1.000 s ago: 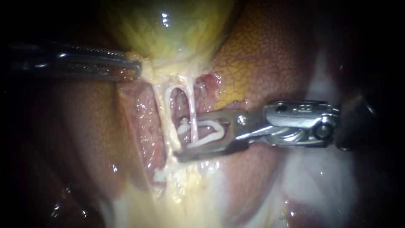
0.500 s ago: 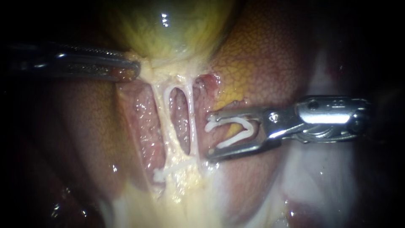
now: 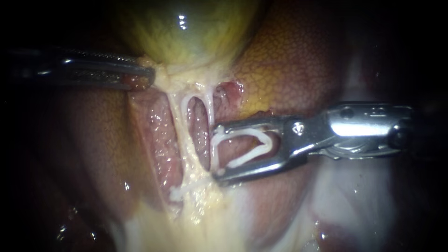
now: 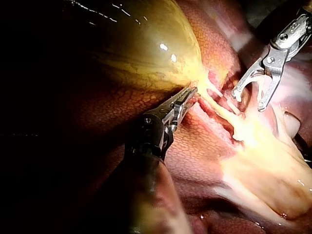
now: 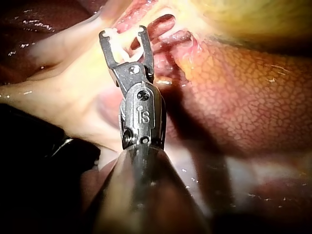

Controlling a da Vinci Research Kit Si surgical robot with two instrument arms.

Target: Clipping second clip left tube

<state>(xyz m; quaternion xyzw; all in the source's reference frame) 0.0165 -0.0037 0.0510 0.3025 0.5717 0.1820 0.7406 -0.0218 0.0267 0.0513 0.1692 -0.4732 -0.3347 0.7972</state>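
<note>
Pinching pale yellow tissue [image 3: 162, 77] at the neck of the yellow-green gallbladder [image 3: 186, 32] is my left instrument [image 3: 150, 74]. Below the gallbladder, my right instrument [image 3: 217, 151] carries a white V-shaped clip [image 3: 252, 140] in wide-set jaws, tips at the pale right tube [image 3: 211, 109]; the pale left tube [image 3: 179, 128] hangs untouched alongside.

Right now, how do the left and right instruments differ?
Claw: the left instrument's is narrow and closed on the gallbladder's lower edge. The right instrument's is spread wide and holds an open white clip.
Place: the left instrument sits high, by the gallbladder. The right instrument sits lower, its tips at the right tube.
Shared: both are metal, both hold something, and both are over the liver.
</note>
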